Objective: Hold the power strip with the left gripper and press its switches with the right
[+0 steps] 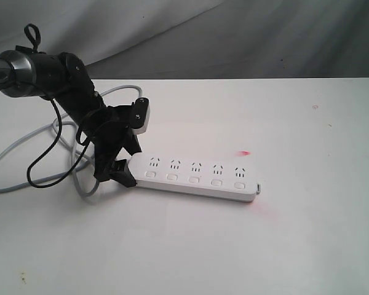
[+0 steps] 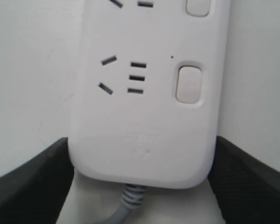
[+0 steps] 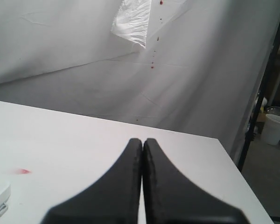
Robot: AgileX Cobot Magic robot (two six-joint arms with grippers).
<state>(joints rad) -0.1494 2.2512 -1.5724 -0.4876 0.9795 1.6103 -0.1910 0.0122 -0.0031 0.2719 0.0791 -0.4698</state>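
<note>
Power strip [image 1: 197,178] lies flat on the white table [image 1: 277,252], sockets up, long axis running left-right in the exterior view with a slight tilt. Its cord end is on the left. Your left gripper [image 1: 128,163] is on that cord end, pinching the strip across its width. In the left wrist view one black finger [image 2: 30,186] sits against each long edge, and both look to be touching the plastic. The grey cord [image 2: 127,199] exits between the fingers, then loops over the table behind the left arm. There are five switches [image 1: 194,179] in a row along the near edge, one under each socket, and nothing is touching any of them. The one closest to the held end shows clearly in the left wrist view. Your right gripper [image 3: 143,141] has its fingers pressed together with nothing between them. It's above bare table, apart from the strip, and only a corner of the strip shows at the edge of its view. It's not in the exterior view at all. There's a small red mark [image 1: 244,152] on the table just behind the strip's far end.
</note>
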